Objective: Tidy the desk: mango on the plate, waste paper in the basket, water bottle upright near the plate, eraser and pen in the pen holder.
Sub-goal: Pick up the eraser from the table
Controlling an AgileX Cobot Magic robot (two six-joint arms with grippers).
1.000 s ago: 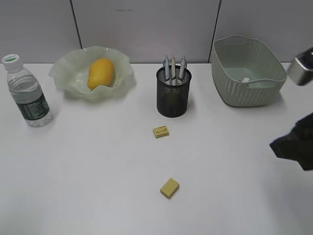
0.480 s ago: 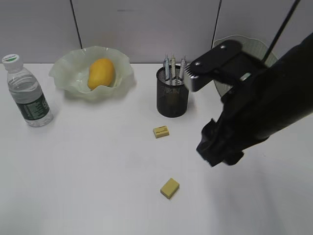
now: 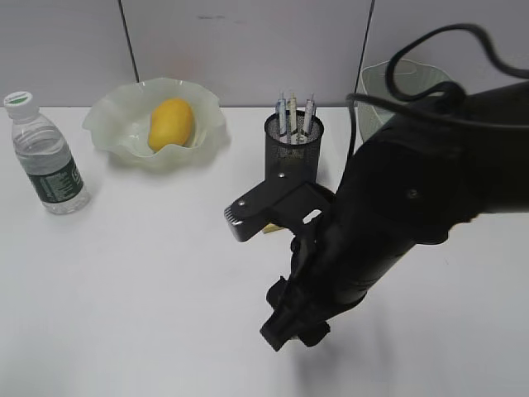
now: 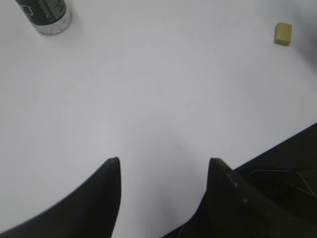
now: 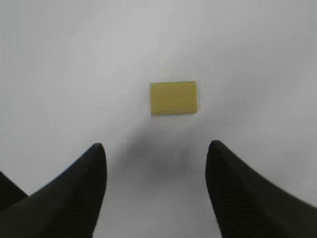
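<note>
My right gripper [image 5: 156, 148] is open and hovers low over the white desk, just short of a yellow eraser [image 5: 174, 97] that lies flat between and ahead of its fingertips. In the exterior view the right arm [image 3: 388, 215] reaches across the middle, its gripper [image 3: 289, 329] pointing down, and it covers both erasers. My left gripper [image 4: 164, 161] is open and empty over bare desk. A yellow eraser [image 4: 283, 33] lies far ahead of it on the right. The mango [image 3: 171, 122] lies on the green wavy plate [image 3: 107, 116]. The water bottle [image 3: 45, 157] stands upright left of the plate.
The black mesh pen holder [image 3: 291, 165] holds three pens [image 3: 292, 112] behind the right arm. The green basket [image 3: 388, 83] stands at the back right, largely hidden by the arm. The bottle's base [image 4: 47, 17] shows in the left wrist view.
The right arm has swung in from the right edge, across the desk and down over the front eraser. Nothing on the desk has moved.
</note>
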